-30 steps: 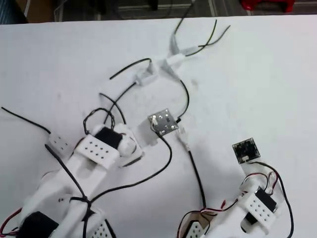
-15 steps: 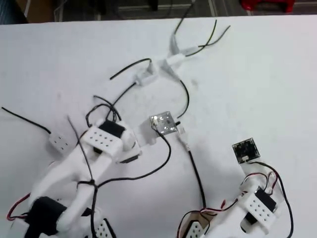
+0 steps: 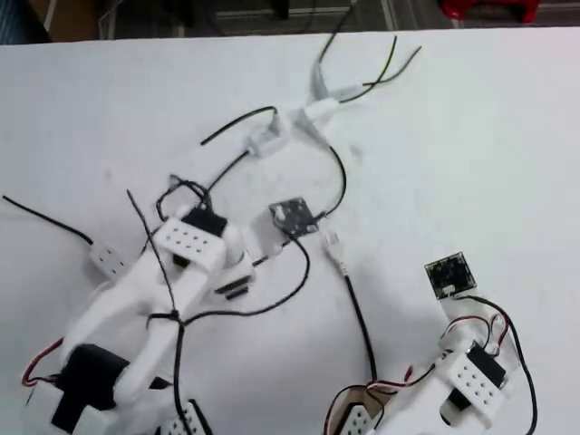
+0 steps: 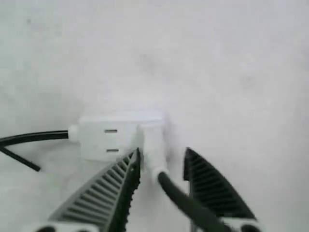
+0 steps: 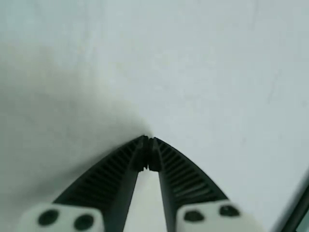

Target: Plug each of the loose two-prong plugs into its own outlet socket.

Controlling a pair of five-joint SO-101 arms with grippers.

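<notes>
In the left wrist view a white outlet block (image 4: 108, 140) with two slots lies on the table, a black cord leaving one end. A white plug (image 4: 153, 147) sits against its other end, and its black cord (image 4: 186, 205) runs back between my fingers. My left gripper (image 4: 161, 155) is open around that plug, with a gap on one side. From above, the left arm (image 3: 186, 245) reaches to mid-table with its camera board (image 3: 294, 217) over the gripper. A white plug (image 3: 336, 256) on a black cord lies just right of it. My right gripper (image 5: 147, 140) is shut over bare table.
Two white corded blocks (image 3: 267, 138) (image 3: 317, 111) lie at the back, with black cords trailing across the middle. Another white block (image 3: 109, 261) with a cord sits at the left. The right arm (image 3: 471, 376) rests near the front right edge.
The left arm has edged slightly forward, and its camera board has shifted slightly toward the far side. The right arm has not moved.
</notes>
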